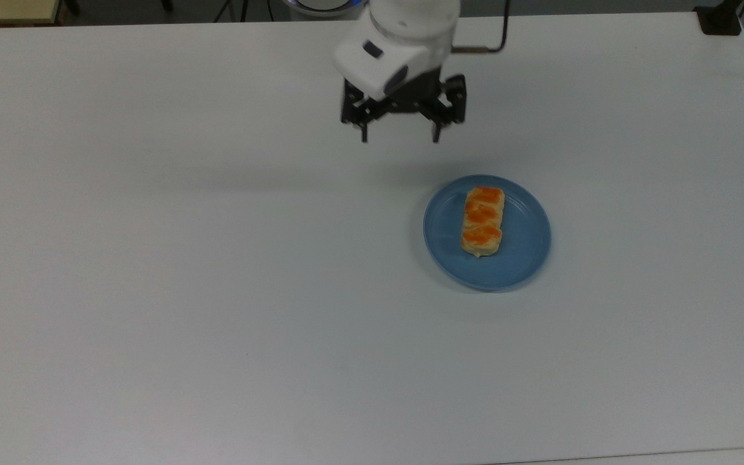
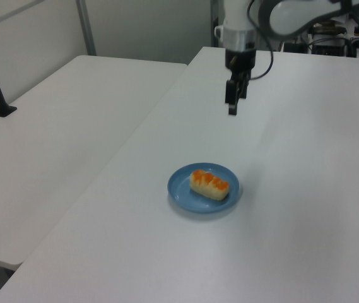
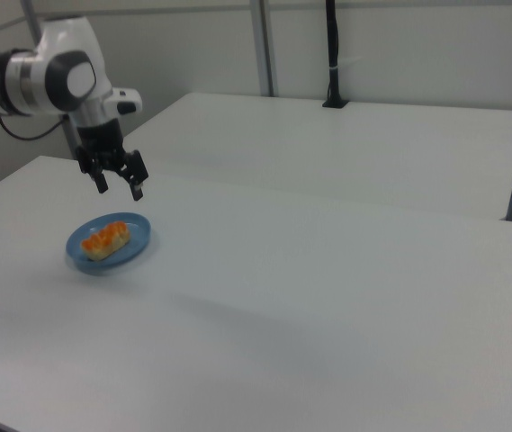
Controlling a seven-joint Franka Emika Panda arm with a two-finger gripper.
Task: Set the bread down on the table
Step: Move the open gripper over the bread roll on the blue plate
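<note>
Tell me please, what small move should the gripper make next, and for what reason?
Probably it should travel toward the bread and stop above it. The gripper is open and empty, hanging over bare table toward the top view's upper left of the blue plate. The bread lies on that plate untouched, so the fingers must be over it before any descent.

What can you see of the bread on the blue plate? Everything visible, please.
The small oblong pale-tan bread roll has three orange-glazed bumps in a row on top and looks soft and baked, intact. It lies flat on the round blue plate, long axis running up-down in the top view, a little toward the top view's left of the plate's centre and within its rim. Only the plate touches it. The black two-finger end effector, open, hangs above the white table, apart from it.
</note>
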